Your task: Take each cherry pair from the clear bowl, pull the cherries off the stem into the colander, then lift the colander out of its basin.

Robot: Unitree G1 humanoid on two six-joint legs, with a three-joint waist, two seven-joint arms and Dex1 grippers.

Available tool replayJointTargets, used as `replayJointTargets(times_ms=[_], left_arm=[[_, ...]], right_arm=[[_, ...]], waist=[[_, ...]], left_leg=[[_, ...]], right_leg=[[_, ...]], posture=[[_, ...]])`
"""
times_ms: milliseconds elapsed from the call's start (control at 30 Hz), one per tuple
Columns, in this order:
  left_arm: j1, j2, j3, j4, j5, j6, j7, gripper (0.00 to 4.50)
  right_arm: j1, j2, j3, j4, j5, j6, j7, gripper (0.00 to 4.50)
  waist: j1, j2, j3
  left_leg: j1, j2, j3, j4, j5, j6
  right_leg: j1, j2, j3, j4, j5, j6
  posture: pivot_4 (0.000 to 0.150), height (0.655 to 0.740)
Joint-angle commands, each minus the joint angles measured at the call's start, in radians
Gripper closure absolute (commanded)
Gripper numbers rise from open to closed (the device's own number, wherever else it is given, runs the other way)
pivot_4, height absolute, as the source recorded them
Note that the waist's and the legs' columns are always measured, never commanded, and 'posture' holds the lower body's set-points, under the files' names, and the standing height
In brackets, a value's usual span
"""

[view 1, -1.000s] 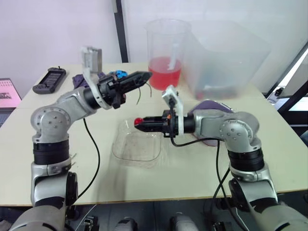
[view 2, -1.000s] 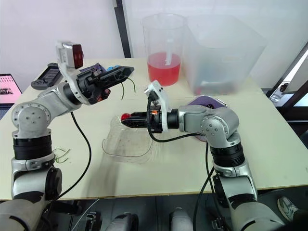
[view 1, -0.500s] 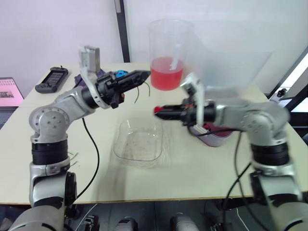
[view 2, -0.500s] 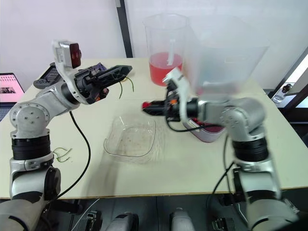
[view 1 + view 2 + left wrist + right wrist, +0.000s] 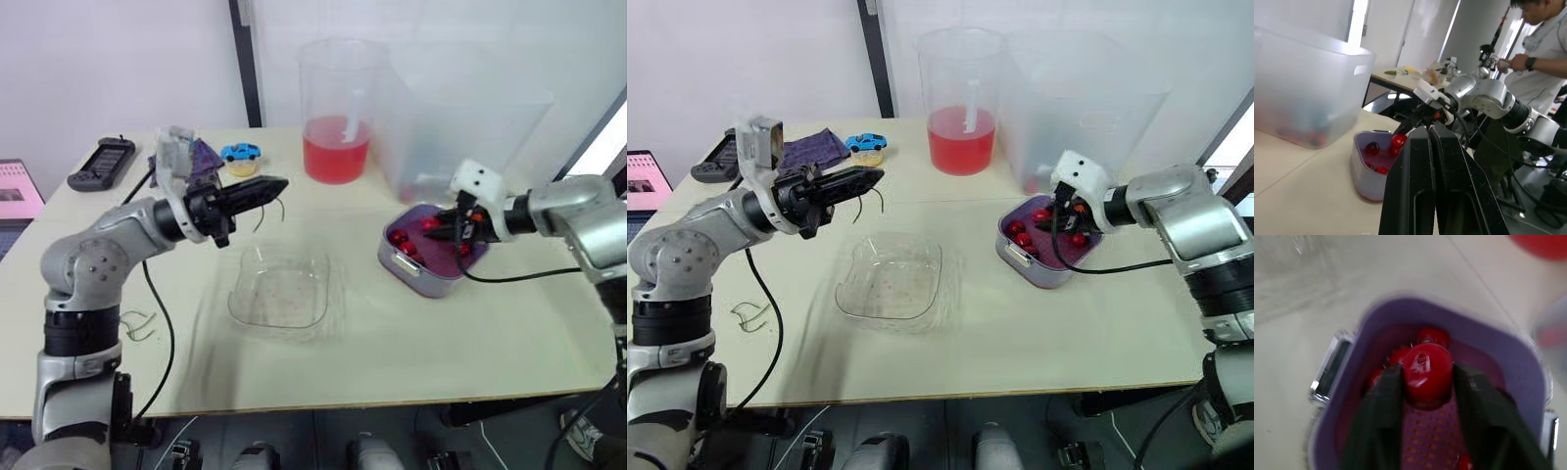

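Free to pass over bare tabletop [image 5: 358,299] between clear bowl [image 5: 245,304] and colander [image 5: 416,277]; blocked behind colander by pitcher [image 5: 338,108] and translucent tub [image 5: 470,117], side by side.

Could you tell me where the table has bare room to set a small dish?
Free: the front strip between the clear bowl and the near edge of the table, and the corner in front of the colander. Crowded: the back, with pitcher, tub, toy car and cloth.

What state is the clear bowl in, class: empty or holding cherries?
Empty: the clear bowl shows a bare bottom, with no cherries in it.
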Motion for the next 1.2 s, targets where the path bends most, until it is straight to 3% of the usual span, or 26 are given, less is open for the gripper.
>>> replayJointTargets(times_ms=[33,100,233,433,600,767,933,1033,1200], left_arm=[[0.015,0.029,0.022,-0.051,0.005,-0.014,-0.002,4.5],[0.027,0.04,0.032,-0.059,0.002,-0.011,0.004,4.5],[0.058,0.07,0.065,-0.073,-0.009,-0.001,0.024,4.5],[0.219,0.166,0.178,-0.111,-0.024,0.043,0.082,4.5],[0.526,0.186,0.34,-0.111,-0.037,0.072,0.096,4.5],[0.727,0.144,0.378,-0.093,0.03,0.012,0.127,4.5],[0.758,0.113,0.373,-0.032,0.075,-0.018,0.159,4.5],[0.754,0.121,0.394,0.047,0.136,-0.067,0.184,3.53],[0.76,0.164,0.443,0.115,0.189,-0.144,0.159,1.06]], right_arm=[[-0.057,-0.006,-0.044,0.047,-0.045,-0.037,0.026,1.04],[-0.082,-0.011,-0.056,0.063,-0.057,-0.042,0.046,0.06],[-0.137,0.002,-0.117,0.059,-0.012,-0.045,0.11,0.02],[-0.192,0.078,-0.238,-0.121,0.257,0.12,0.284,0.02],[-0.207,0.166,-0.261,-0.286,0.453,0.281,0.321,0.02],[-0.237,0.219,-0.218,-0.237,0.414,0.288,0.269,0.02],[-0.246,0.239,-0.185,-0.198,0.363,0.242,0.263,0.02],[-0.242,0.24,-0.175,-0.202,0.357,0.235,0.271,0.0],[-0.236,0.232,-0.178,-0.207,0.363,0.249,0.275,0.0]], waist=[[0.003,0.0,0.0],[0.004,0.001,0.0],[0.004,0.001,0.0],[-0.007,0.001,0.001],[-0.007,0.002,0.001],[0.019,0.001,0.001],[0.045,0.0,0.0],[0.045,0.0,0.0],[0.04,0.0,0.0]], left_leg=[[0.0,0.0,0.0,0.0,0.0,0.0],[0.0,0.0,-0.001,0.0,0.0,0.0],[0.0,0.0,-0.002,0.0,0.0,0.0],[0.0,0.001,-0.003,-0.002,0.0,0.0],[0.001,0.001,-0.004,-0.002,0.0,0.0],[0.0,0.001,-0.004,0.0,0.0,0.0],[0.0,0.0,-0.004,0.0,0.0,0.0],[0.0,0.0,-0.004,-0.001,0.0,0.0],[0.0,0.0,-0.004,-0.001,0.0,0.0]], right_leg=[[0.0,0.0,0.0,0.0,0.0,0.0],[0.0,0.0,0.0,0.0,0.0,0.0],[0.0,0.0,0.001,0.0,0.0,0.0],[-0.001,0.0,0.0,0.0,0.0,0.0],[-0.001,0.0,0.001,0.0,0.0,0.0],[0.0,-0.001,0.0,0.0,0.0,0.0],[0.0,-0.002,-0.001,-0.001,0.0,0.0],[0.0,-0.002,-0.001,-0.001,0.0,0.0],[-0.001,-0.001,-0.001,0.0,0.0,0.0]], posture=[[0.15,0.7337],[0.15,0.7337],[0.15,0.7337],[0.15,0.7337],[0.15,0.7337],[0.15,0.7337],[0.15,0.7337],[0.15,0.7337],[0.15,0.7337]])
